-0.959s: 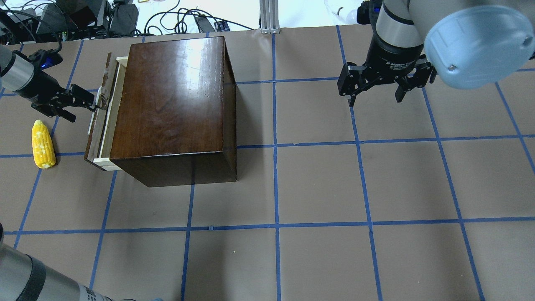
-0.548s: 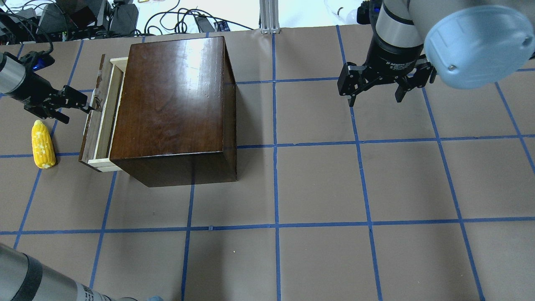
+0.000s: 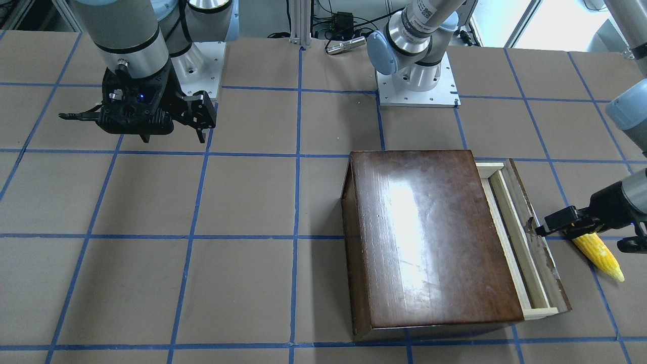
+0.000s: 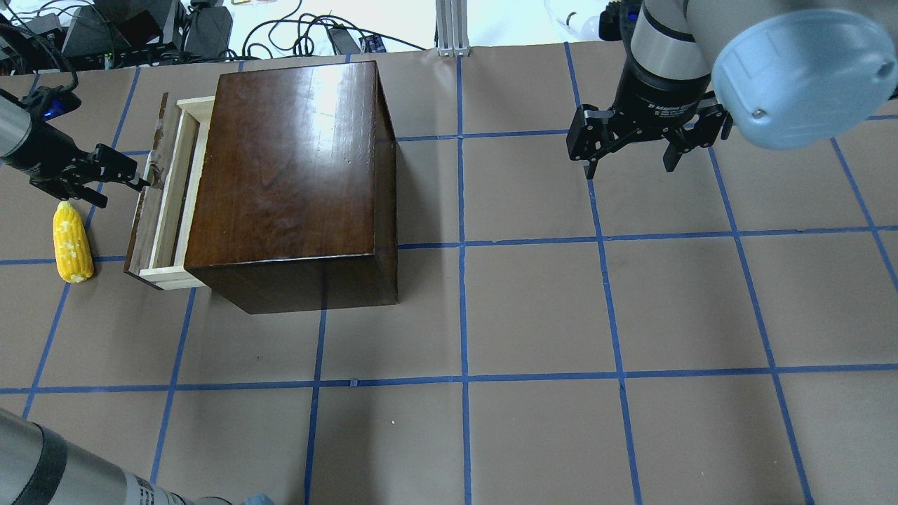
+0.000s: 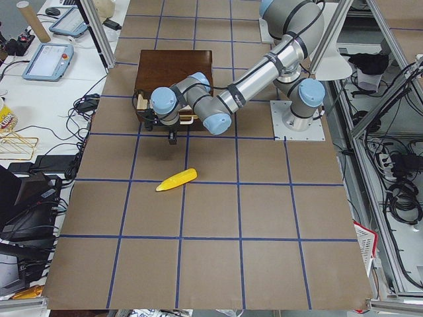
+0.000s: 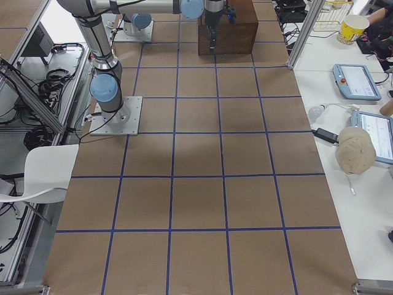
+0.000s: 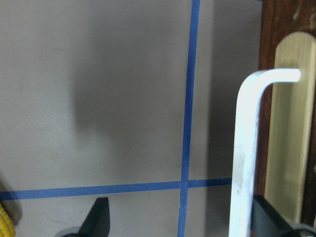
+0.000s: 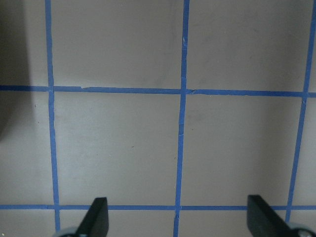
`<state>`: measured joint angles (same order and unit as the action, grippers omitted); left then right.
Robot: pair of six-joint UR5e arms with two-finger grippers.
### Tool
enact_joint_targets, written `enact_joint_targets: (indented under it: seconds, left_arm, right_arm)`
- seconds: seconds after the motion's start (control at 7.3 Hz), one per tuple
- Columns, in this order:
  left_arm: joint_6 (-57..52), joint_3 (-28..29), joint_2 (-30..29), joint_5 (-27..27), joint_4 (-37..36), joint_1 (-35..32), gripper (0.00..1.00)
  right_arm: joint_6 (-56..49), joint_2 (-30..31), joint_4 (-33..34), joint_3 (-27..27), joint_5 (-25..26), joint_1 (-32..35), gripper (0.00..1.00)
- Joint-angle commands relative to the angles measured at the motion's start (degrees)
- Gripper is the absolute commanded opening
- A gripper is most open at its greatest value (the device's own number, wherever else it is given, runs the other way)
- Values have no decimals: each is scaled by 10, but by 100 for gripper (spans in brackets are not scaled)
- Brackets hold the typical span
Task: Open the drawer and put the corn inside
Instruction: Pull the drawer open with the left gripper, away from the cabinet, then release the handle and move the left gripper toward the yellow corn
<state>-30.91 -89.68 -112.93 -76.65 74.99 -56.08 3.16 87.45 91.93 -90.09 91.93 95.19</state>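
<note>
The drawer (image 4: 144, 224) is partly out of the box (image 4: 287, 175), its white handle (image 7: 245, 148) hooked just inside one of the spread left fingers (image 4: 119, 163). The corn (image 4: 72, 242) lies on the tabletop (image 4: 533, 301) just beside those fingers, not yet picked up or put inside. The right fingers (image 4: 584, 144) hang spread, well apart from everything.

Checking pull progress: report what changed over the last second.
The pale-wood drawer with its worn dark-brown front slid further out of the glossy dark-brown wooden box, drawn by the left gripper at its handle. The yellow corn cob, box and open right gripper stayed put.
</note>
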Motion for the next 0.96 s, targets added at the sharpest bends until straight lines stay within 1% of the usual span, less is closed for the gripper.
enact_joint_targets:
  seconds: [0.0,0.14,0.27,0.41,0.55,0.82]
  left_arm:
    - [1,3,16,-10,1,1,100]
    - [0,6,14,-39,0,3,100]
    - [0,23,1,-54,-8,15,100]
    - [0,36,-7,-90,-18,21,100]
    - [-1,36,-13,-114,-46,23,100]
    - [-2,35,-38,-118,-67,46,100]
  right_arm:
    - [0,0,0,0,0,0,100]
    - [0,0,0,0,0,0,100]
    - [0,0,0,0,0,0,100]
    - [0,0,0,0,0,0,100]
    - [0,0,0,0,0,0,100]
    - [0,0,0,0,0,0,100]
